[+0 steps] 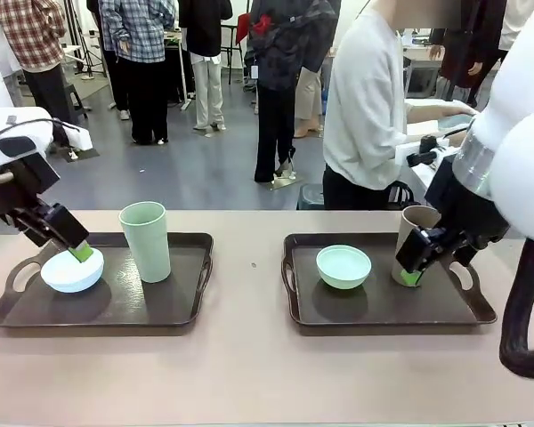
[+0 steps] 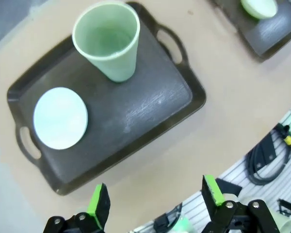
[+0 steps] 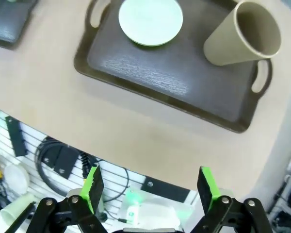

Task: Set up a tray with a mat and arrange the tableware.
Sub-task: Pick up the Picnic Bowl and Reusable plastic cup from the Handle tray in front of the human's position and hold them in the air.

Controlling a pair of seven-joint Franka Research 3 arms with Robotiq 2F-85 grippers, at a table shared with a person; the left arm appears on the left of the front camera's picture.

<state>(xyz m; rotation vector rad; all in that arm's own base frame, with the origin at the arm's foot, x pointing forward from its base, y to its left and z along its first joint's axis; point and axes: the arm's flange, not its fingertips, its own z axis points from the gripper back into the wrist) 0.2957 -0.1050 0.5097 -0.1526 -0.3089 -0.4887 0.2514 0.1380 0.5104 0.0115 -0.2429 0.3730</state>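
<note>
Room first: two dark trays lie side by side on the surface (image 1: 249, 374), with a strip of bare top between their inner handles and a wider one along the near edge. Left tray (image 1: 173, 307): pale blue bowl (image 1: 71, 271) by its left handle, light green cup (image 1: 147, 240) upright right of centre, and the tray floor open along its near edge. Right tray (image 1: 383, 307): mint green bowl (image 1: 343, 267) left of centre, brown cup (image 1: 416, 224) upright at the right end beside the handle.

Left gripper (image 2: 154, 194) hangs over the surface's near edge, jaws spread wide, nothing between the pads. Right gripper (image 3: 149, 183), same story on its side: wide open, empty. From the front each gripper seems to overlap its nearest piece, bowl on the left and cup on the right. The wrist views suggest both are apart from them, probably raised.
</note>
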